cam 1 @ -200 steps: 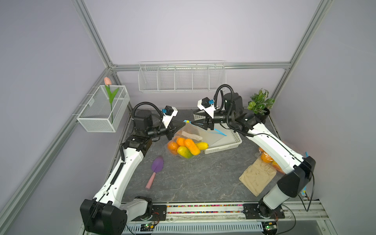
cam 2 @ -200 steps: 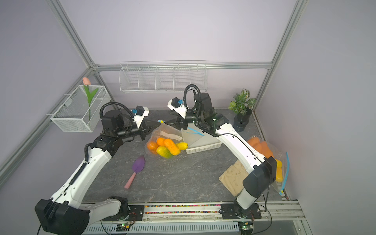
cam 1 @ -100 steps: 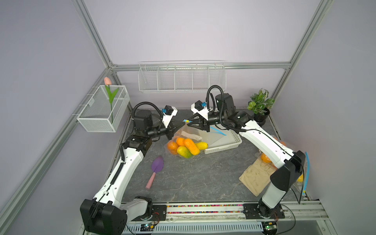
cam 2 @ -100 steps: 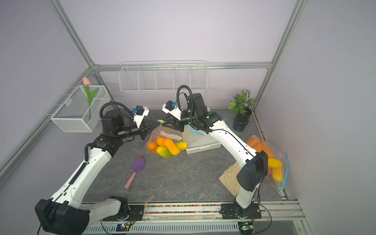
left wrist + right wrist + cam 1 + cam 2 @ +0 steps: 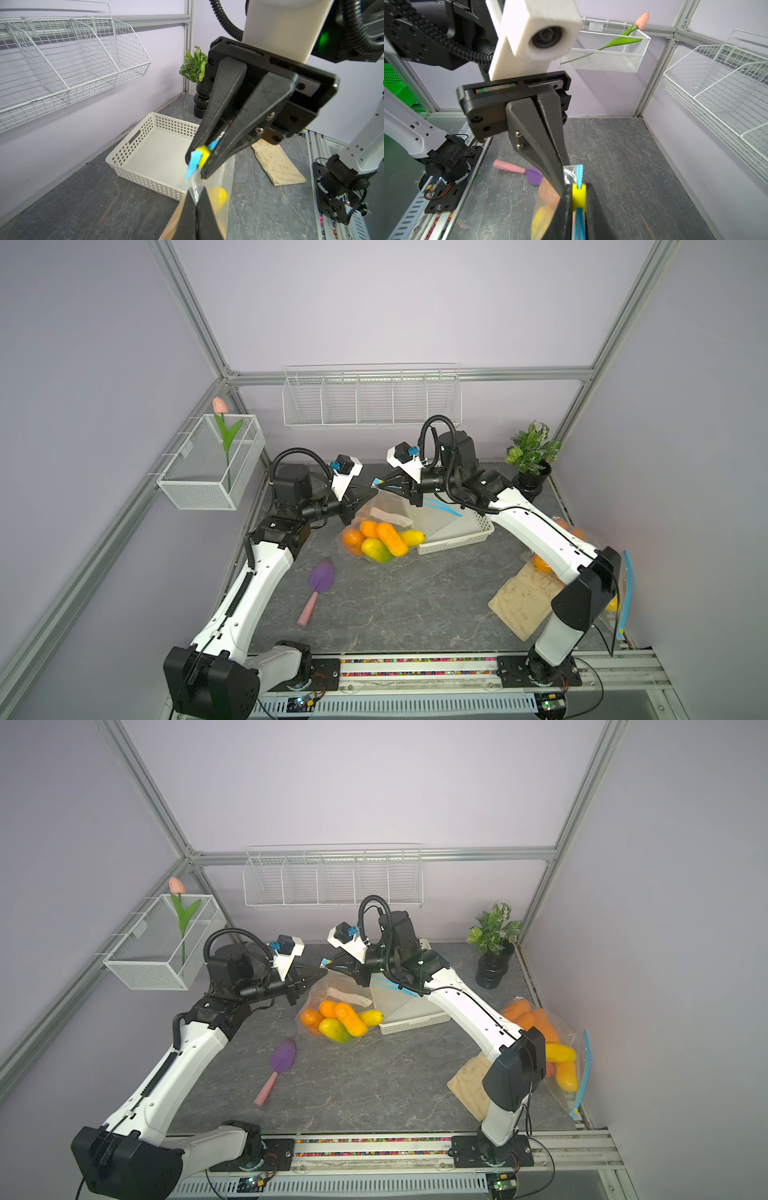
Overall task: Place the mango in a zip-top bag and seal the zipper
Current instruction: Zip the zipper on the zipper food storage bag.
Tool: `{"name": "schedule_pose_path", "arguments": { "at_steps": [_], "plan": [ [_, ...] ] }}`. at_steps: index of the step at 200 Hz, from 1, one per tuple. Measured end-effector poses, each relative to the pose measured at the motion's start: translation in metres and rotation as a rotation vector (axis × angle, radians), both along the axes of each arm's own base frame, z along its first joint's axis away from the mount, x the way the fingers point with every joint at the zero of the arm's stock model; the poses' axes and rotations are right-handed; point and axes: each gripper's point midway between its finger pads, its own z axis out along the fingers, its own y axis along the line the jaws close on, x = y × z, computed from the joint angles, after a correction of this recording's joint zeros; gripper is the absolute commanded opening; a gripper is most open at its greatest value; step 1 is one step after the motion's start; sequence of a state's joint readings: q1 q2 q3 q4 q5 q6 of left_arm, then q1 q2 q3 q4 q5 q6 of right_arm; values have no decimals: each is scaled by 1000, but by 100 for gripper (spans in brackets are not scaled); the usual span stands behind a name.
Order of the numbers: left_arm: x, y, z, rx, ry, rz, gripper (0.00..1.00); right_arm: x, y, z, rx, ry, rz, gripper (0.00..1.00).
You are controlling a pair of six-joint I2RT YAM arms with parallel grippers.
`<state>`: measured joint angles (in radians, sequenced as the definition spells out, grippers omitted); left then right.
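Observation:
A clear zip-top bag (image 5: 388,506) (image 5: 334,986) stands on the dark tabletop, its top edge held up. Several fruits lie inside it, among them a green-and-yellow mango (image 5: 376,551) (image 5: 334,1030). My left gripper (image 5: 371,492) (image 5: 197,190) is shut on the bag's top corner (image 5: 569,173). Facing it tip to tip, my right gripper (image 5: 381,485) (image 5: 579,187) is shut on the yellow zipper slider (image 5: 204,155) (image 5: 579,196). The slider sits at the end of the blue zipper strip (image 5: 192,164), right beside the left gripper.
A white perforated basket (image 5: 457,531) stands just behind the bag. A purple trowel (image 5: 321,578) lies in front. A beige pouch (image 5: 523,605) and a second bag of fruit (image 5: 555,1052) are at the right, with a potted plant (image 5: 530,456) at the back right.
My right gripper has swung left to the bag's top and closed on the yellow slider. The left gripper has kept its hold without moving.

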<state>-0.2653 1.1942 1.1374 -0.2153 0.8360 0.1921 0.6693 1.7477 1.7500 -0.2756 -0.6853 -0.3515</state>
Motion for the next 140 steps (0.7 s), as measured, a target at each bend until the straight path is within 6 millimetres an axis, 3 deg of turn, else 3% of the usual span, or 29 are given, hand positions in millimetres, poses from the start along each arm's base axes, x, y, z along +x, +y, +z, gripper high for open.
{"name": "schedule_pose_path", "arguments": {
  "at_steps": [64, 111, 140],
  "plan": [
    [3, 9, -6, -5, 16, 86, 0, 6, -19, -26, -24, 40, -46, 14],
    [12, 16, -5, -3, 14, 157, 0, 12, -47, -35, -25, 75, -114, 14],
    [19, 25, 3, -11, -4, 239, 0, 18, -75, -45, -31, 112, -189, 14]
  ]
}}
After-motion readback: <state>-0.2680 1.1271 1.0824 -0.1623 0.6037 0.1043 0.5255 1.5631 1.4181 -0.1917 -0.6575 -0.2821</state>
